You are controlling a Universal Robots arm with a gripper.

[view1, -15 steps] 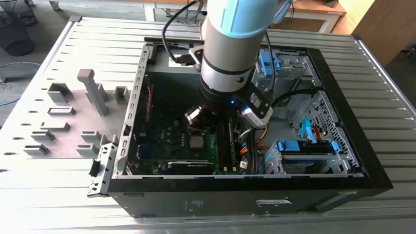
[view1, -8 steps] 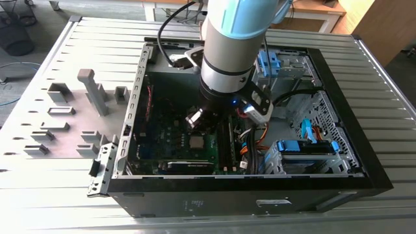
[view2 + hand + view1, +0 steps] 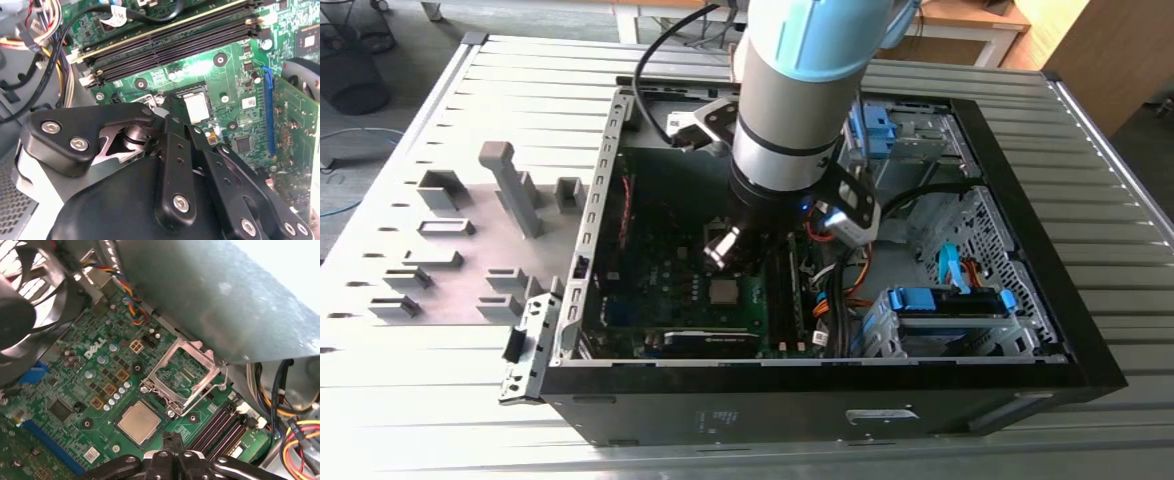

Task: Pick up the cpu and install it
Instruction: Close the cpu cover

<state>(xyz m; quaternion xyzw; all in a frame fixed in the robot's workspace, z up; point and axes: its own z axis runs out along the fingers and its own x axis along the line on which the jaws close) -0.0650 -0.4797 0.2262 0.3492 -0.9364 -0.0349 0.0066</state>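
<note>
The cpu (image 3: 139, 422) lay flat in its socket on the board (image 3: 65, 365), silver top up, with the hinged frame (image 3: 185, 371) thrown open just beside it. The claw (image 3: 172, 440) hung close above the socket's edge. It looked pressed together and pinched nothing, and it was not touching the chip. In the exterior view the claw (image 3: 724, 255) sat low inside the case (image 3: 827, 375), almost over the cpu (image 3: 724, 291).

To my eye the seating was the step in hand. Doing it well meant keeping the chip square and level in its recess. Any touch needed to be light and straight down, never a sideways shove, since a skewed chip would likely harm the contacts beneath.

The open frame crowded one side of the socket and the memory slots (image 3: 220, 427) ran close along another. Cables (image 3: 295, 435) bunched near the case wall, within reach of the arm's wrist. The grey blocks (image 3: 454, 235) stood outside the case, well apart.
</note>
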